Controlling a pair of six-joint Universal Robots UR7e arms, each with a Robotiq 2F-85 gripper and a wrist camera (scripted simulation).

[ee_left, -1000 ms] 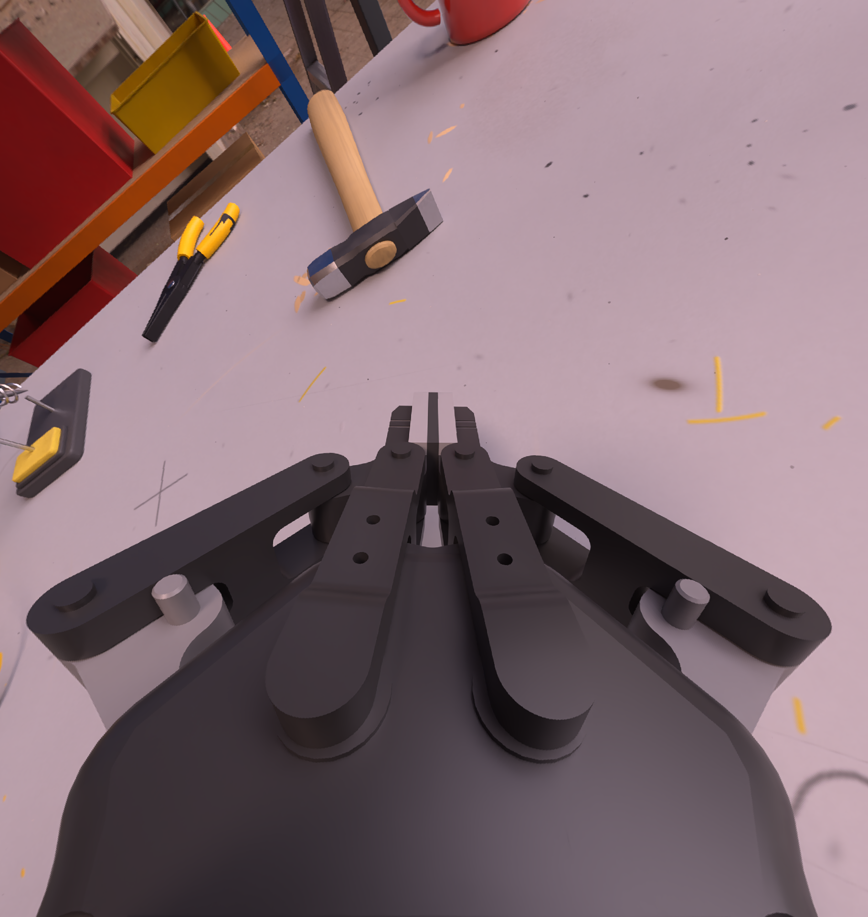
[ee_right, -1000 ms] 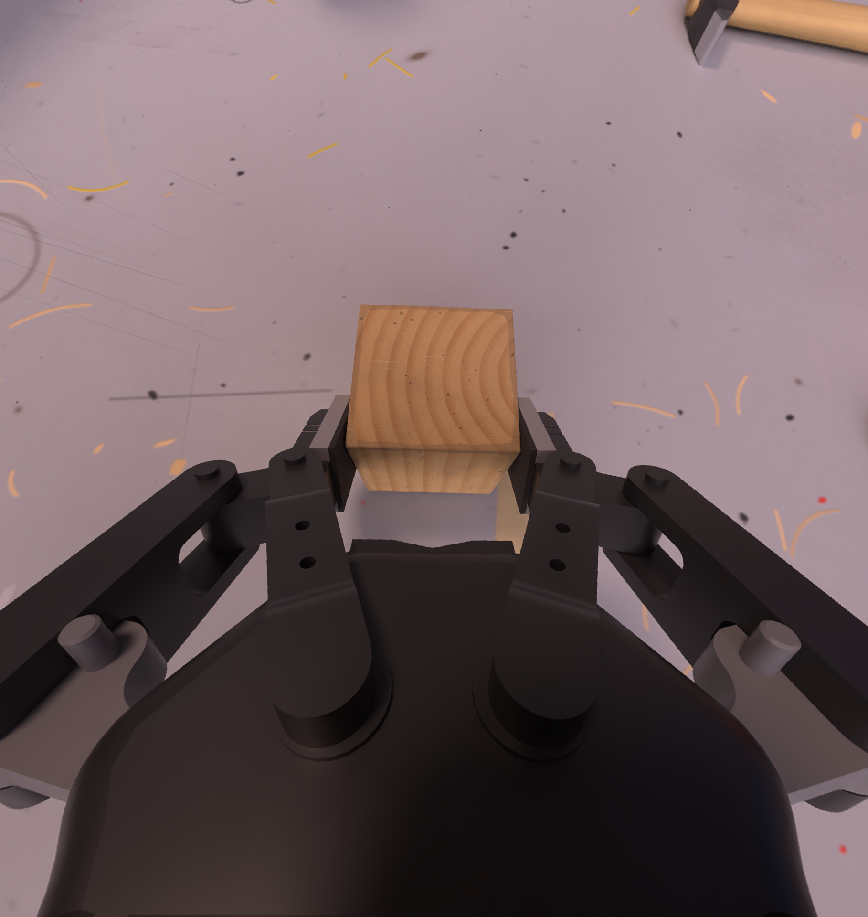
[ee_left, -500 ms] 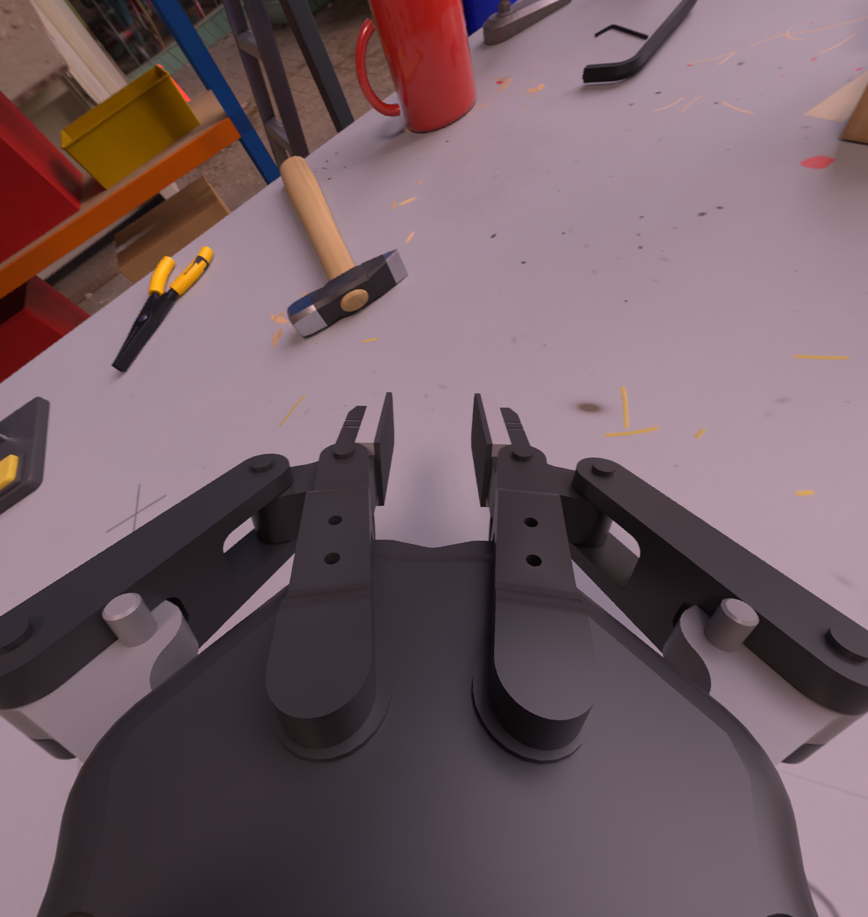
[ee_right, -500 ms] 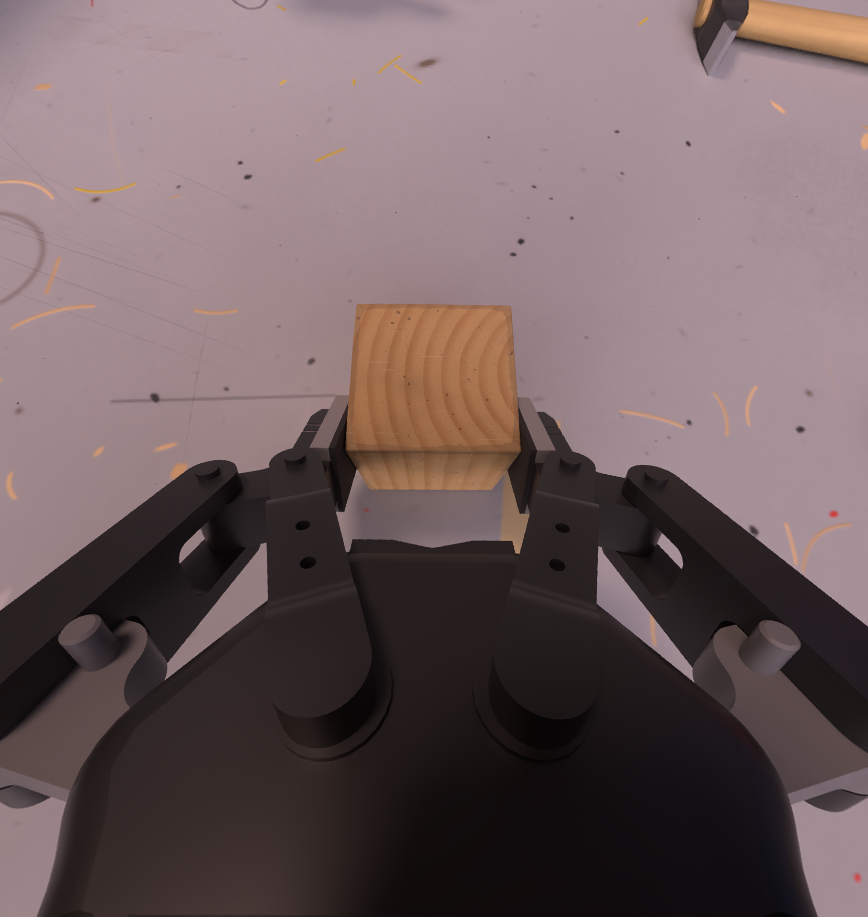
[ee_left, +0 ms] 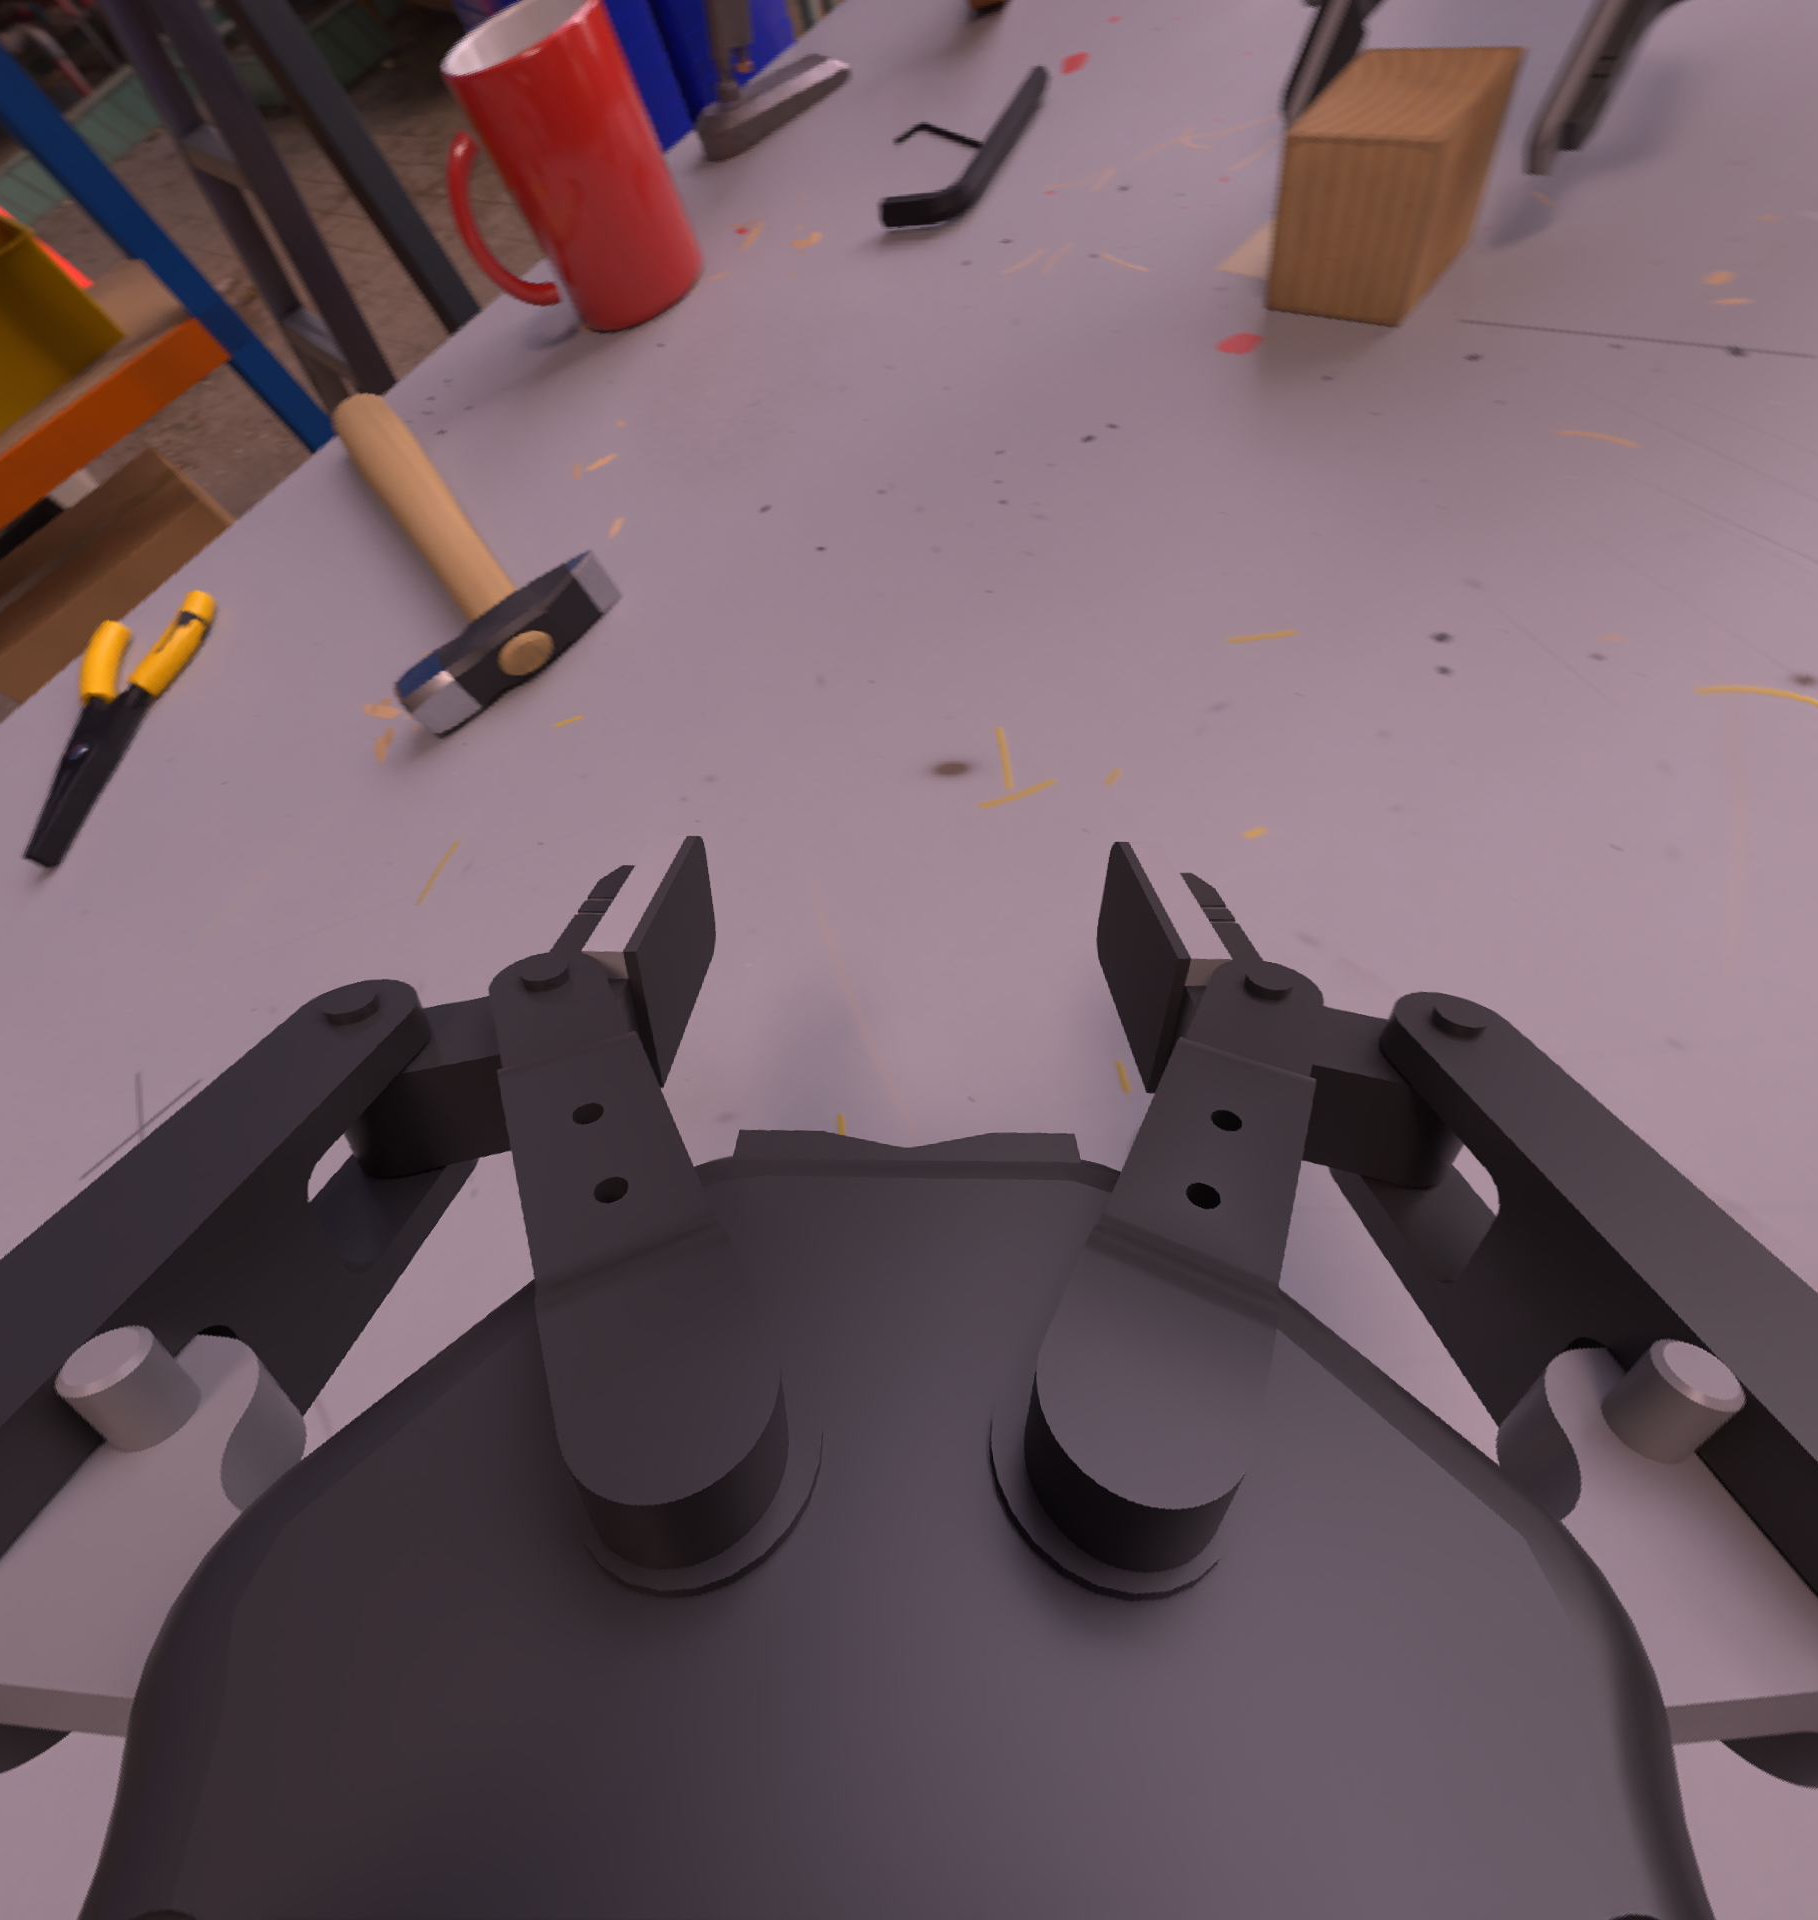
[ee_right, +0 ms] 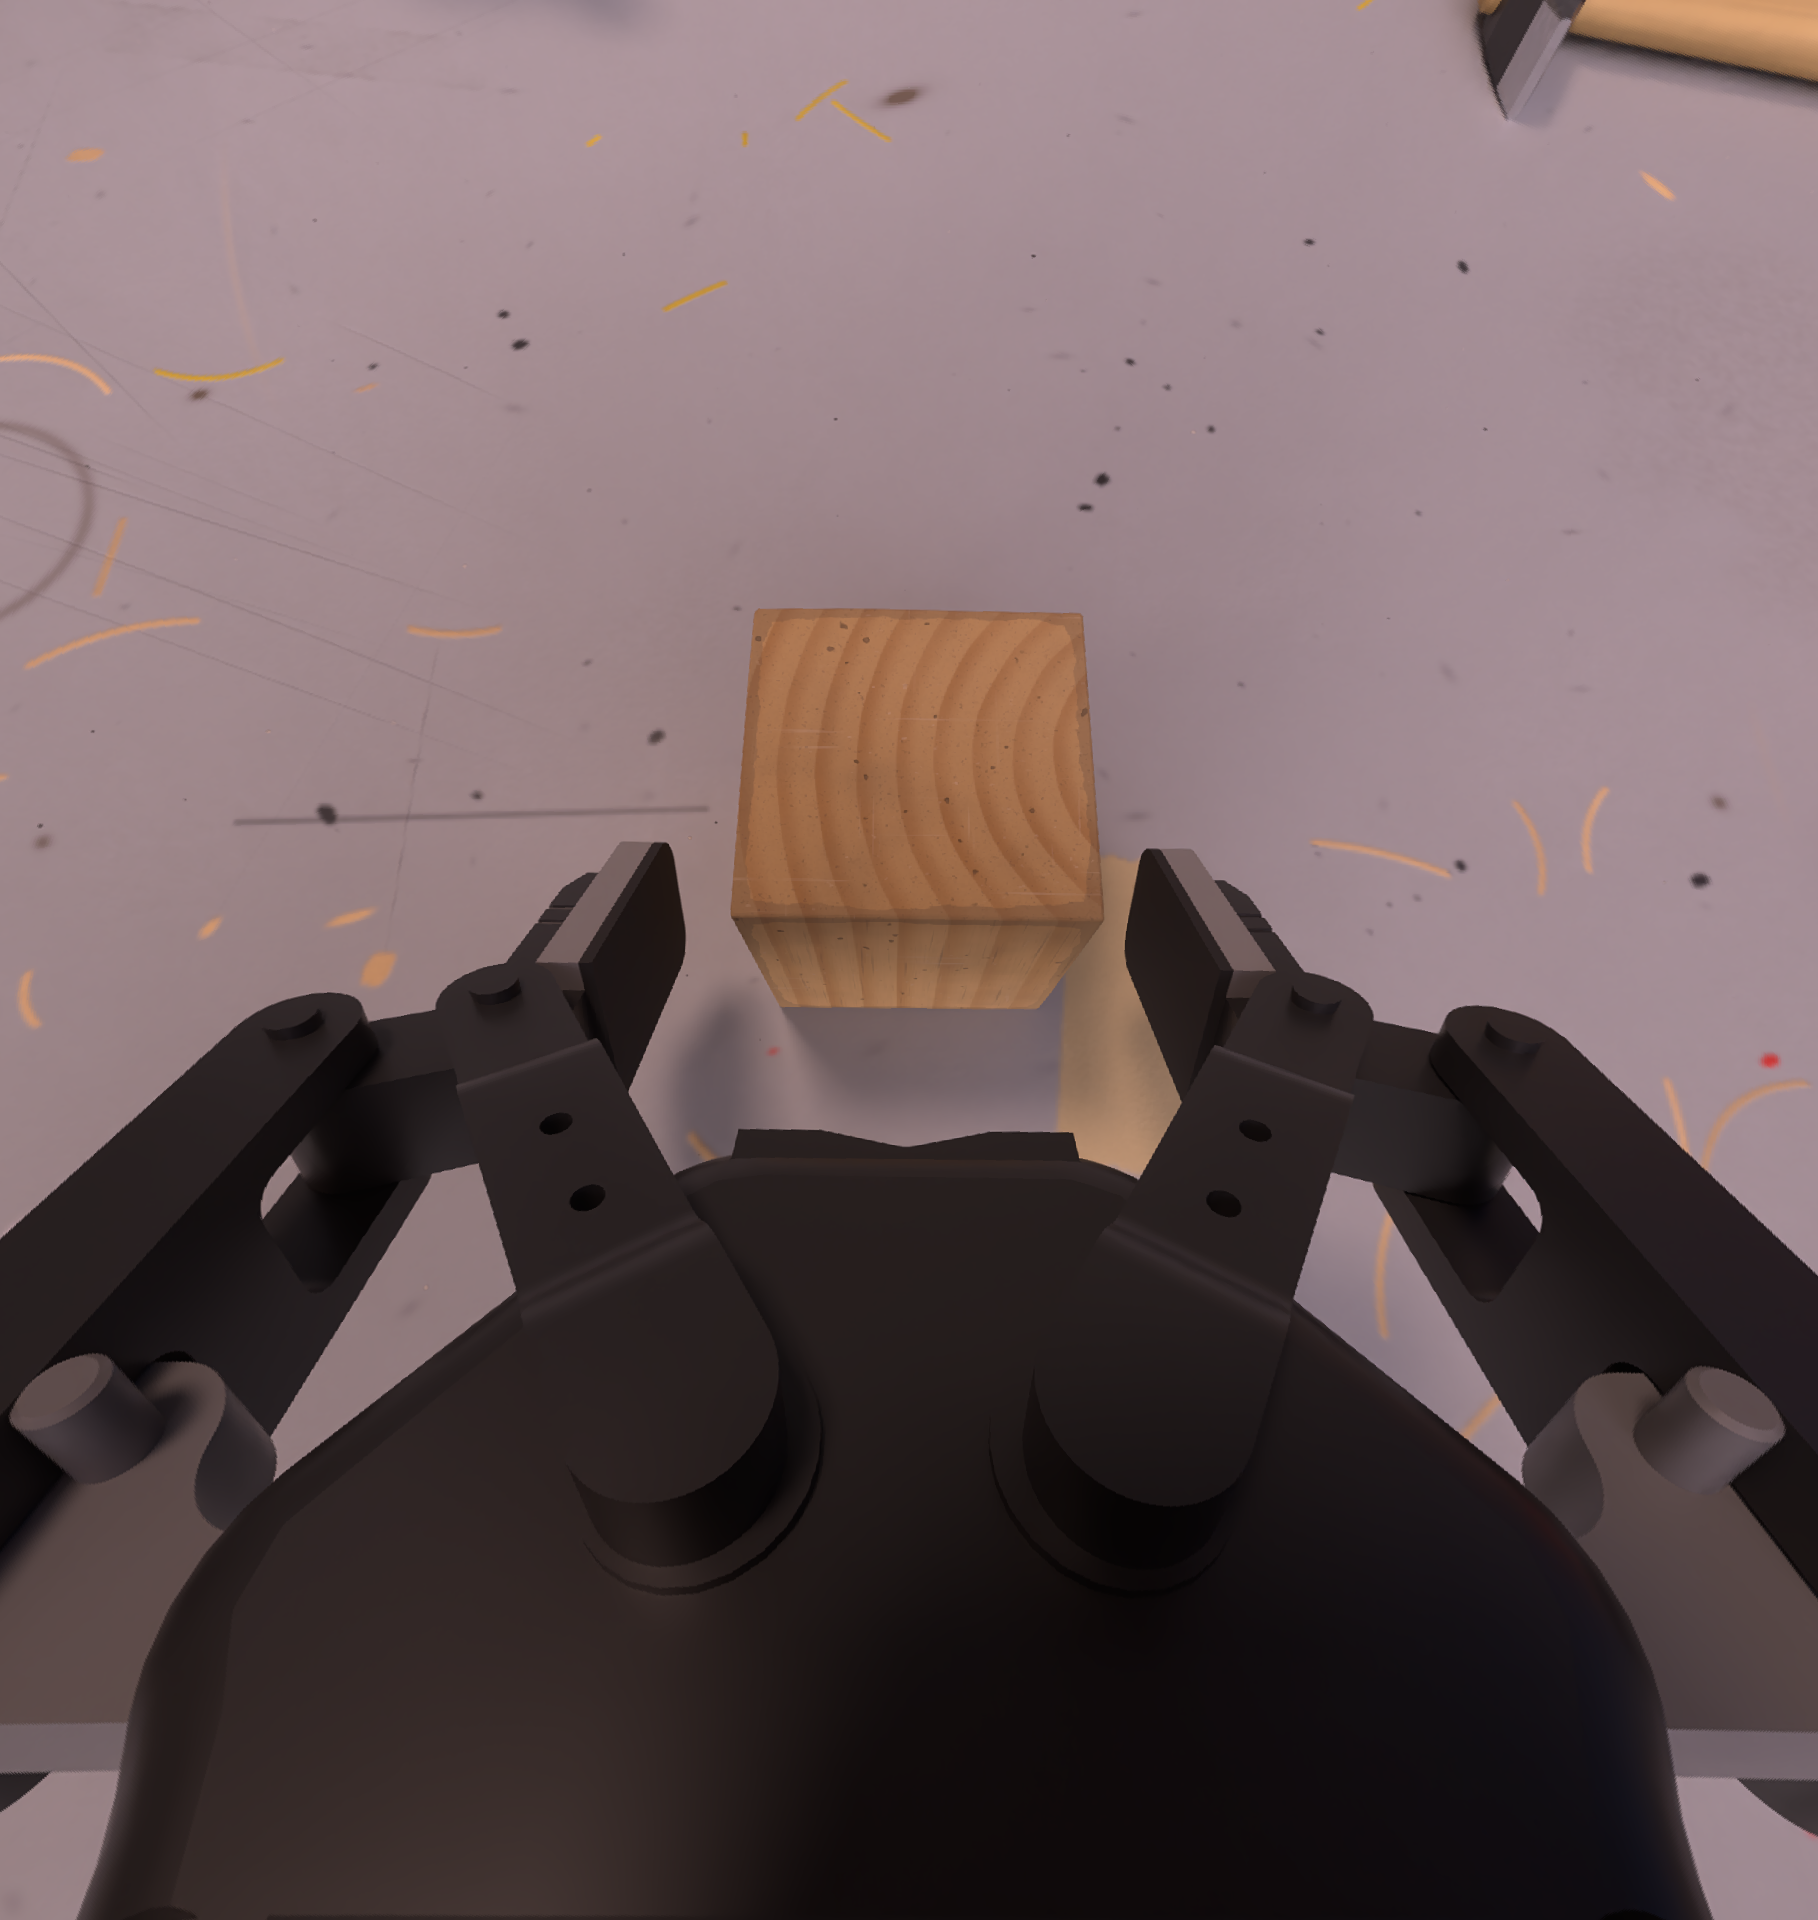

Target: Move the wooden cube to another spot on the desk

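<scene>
The wooden cube (ee_right: 915, 790) stands on the grey desk (ee_right: 1300, 520), straight below my right gripper (ee_right: 905, 914). That gripper is open, its two fingers apart on either side of the cube and not touching it. The cube also shows in the left wrist view (ee_left: 1388, 182) at the far right, with the right gripper's fingers (ee_left: 1580, 73) beside it. My left gripper (ee_left: 905, 914) is open and empty above bare desk (ee_left: 1092, 540), far from the cube.
A hammer (ee_left: 489, 613) lies left of the left gripper; its head shows in the right wrist view (ee_right: 1528, 52). Yellow-handled pliers (ee_left: 105, 717) lie near the desk's left edge. A red mug (ee_left: 583, 166) and a black hex key (ee_left: 967, 156) stand farther back. Shelving (ee_left: 84, 405) stands beyond the edge.
My right gripper has opened and let go of the cube, which now rests on the desk. My left gripper has gone from shut to wide open and tilted up toward the cube.
</scene>
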